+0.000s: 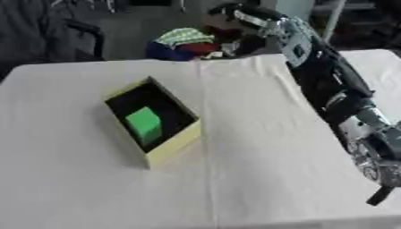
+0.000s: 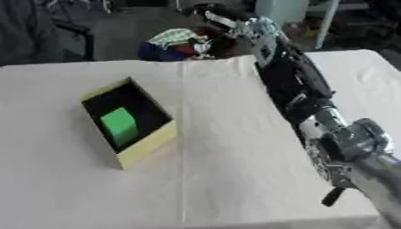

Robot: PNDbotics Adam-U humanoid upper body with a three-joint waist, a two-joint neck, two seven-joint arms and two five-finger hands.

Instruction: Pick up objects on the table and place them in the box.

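- green block (image 1: 144, 124) lies inside the yellow box (image 1: 177, 142), on its dark floor.
- box sits on the white table (image 1: 258, 179), left of centre.
- right hand (image 1: 235, 22) reaches beyond the far edge, well apart from the block; fingers open.

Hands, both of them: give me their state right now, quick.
Left hand: not in view.
Right hand: at the table's far edge by a pile of colourful things; open.
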